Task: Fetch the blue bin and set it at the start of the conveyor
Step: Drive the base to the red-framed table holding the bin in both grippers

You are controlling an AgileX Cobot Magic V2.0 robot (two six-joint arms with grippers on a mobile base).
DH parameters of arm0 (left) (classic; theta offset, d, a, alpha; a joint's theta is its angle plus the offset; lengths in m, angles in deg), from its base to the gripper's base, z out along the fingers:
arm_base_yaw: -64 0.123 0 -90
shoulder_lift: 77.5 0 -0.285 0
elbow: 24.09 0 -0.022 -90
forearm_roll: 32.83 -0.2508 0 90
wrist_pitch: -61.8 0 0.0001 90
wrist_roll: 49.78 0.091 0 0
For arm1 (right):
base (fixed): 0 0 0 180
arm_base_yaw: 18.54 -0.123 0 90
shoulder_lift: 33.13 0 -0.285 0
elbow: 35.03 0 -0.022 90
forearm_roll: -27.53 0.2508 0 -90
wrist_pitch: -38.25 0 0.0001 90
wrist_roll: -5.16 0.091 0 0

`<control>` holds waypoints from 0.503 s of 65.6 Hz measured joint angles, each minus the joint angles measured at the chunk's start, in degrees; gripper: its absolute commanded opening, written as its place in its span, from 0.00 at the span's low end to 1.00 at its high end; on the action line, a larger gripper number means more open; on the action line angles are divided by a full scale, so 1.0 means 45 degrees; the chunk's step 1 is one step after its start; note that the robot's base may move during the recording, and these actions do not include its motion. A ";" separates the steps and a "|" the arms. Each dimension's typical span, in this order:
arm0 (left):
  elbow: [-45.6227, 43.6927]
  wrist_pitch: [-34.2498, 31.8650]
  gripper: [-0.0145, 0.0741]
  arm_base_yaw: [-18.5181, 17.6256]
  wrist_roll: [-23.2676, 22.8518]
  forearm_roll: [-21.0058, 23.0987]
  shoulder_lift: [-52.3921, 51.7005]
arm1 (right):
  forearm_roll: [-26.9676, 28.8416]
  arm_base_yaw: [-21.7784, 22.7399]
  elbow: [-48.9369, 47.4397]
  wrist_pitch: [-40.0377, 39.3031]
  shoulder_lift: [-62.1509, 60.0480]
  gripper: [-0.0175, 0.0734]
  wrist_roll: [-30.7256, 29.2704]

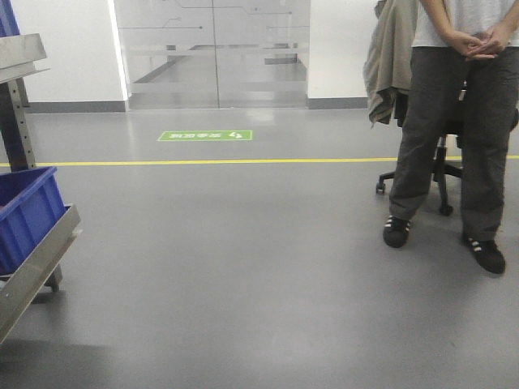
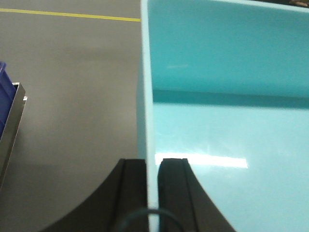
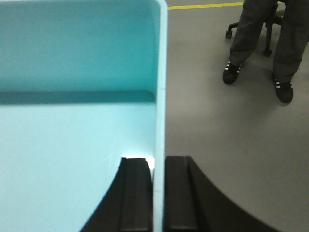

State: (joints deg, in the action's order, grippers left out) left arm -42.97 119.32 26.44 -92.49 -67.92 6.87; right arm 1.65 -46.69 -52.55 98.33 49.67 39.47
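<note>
Left pincer [image 2: 152, 195]: narrow, clamped across the left side wall of the blue bin [image 2: 231, 145], one finger outside the wall and one inside. Right pincer [image 3: 158, 195]: same grip, mirrored, on the right side wall of the bin [image 3: 72, 145].

Key relation: the bin hangs between the two pincers. Its hollow lies to the right of the left pincer and to the left of the right one, and its far wall stands ahead of both. Both arms share the load and neither is nearer. The long axis probably runs from pincer to pincer, though neither wrist view shows the whole tub. The bin looks empty, with a smooth, glossy inner face.

Below and outside each gripped wall is bare grey floor [image 1: 243, 267], so I judge the bin is carried clear of it and roughly level.

Conveyor start: not in any view, so I cannot give its bearing from the pincers.

Room:
- A yellow line [image 1: 227, 162] crosses the floor ahead.
- Off to the left of the left pincer, a steel rack [image 1: 40, 259] holds a dark blue bin [image 1: 24, 215].
- Ahead and to the right of the right pincer, a person [image 1: 454, 121] stands in front of an office chair [image 1: 443, 166].
- The middle stretch of floor is open.

Coming move, as I read it: turn the base toward the belt and hold both grips level.
</note>
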 measured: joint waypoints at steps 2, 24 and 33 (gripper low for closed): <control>0.0000 0.0000 0.04 0.0000 0.0000 0.0000 0.0000 | 0.0000 0.0000 0.0000 0.0000 0.0000 0.01 0.0000; 0.0000 0.0000 0.04 0.0000 0.0000 0.0000 0.0000 | 0.0000 0.0000 0.0000 0.0000 0.0000 0.01 0.0000; 0.0000 -0.0028 0.04 0.0000 0.0000 -0.0146 0.0000 | 0.0000 0.0000 0.0000 0.0000 0.0000 0.01 0.0000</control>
State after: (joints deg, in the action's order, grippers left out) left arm -42.97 119.19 26.44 -92.49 -68.58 6.87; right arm 1.65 -46.69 -52.55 98.33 49.67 39.47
